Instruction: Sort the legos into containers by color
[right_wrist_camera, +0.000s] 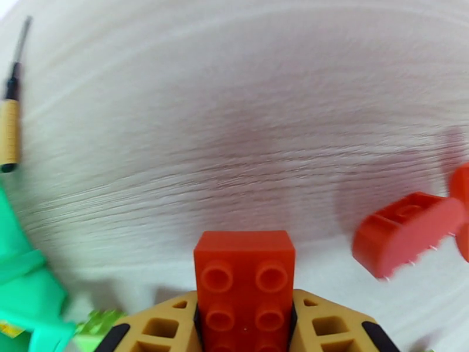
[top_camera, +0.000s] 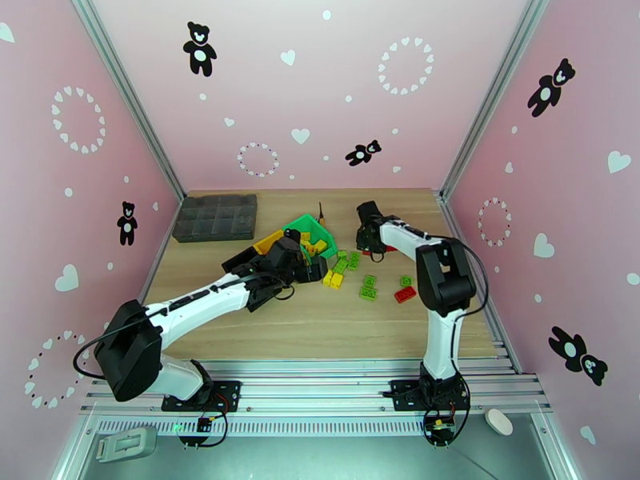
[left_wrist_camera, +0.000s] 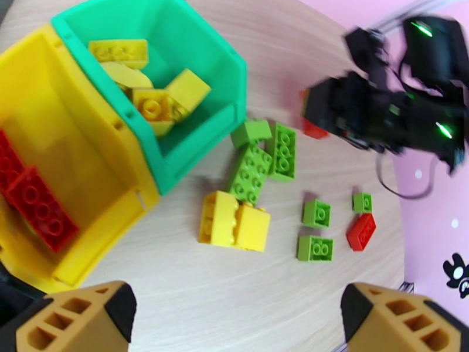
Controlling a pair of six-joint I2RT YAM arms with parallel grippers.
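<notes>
Right wrist view: a red brick (right_wrist_camera: 245,259) is being gripped between the jaws of the right gripper (right_wrist_camera: 245,327); the left gripper (left_wrist_camera: 237,315) is being held wide open near the containers (left_wrist_camera: 193,165), with loose legos (left_wrist_camera: 251,174) beside them.

Legos (top_camera: 342,266) crowd the middle — table (top_camera: 320,330) open nearer the bases.

Glossy plastic legos (left_wrist_camera: 234,220) and smooth plastic containers (left_wrist_camera: 193,156) lie on a matt wood-grain table (left_wrist_camera: 234,306).

High rear overview, close downward wrist views, legos (top_camera: 342,267) shared
</notes>
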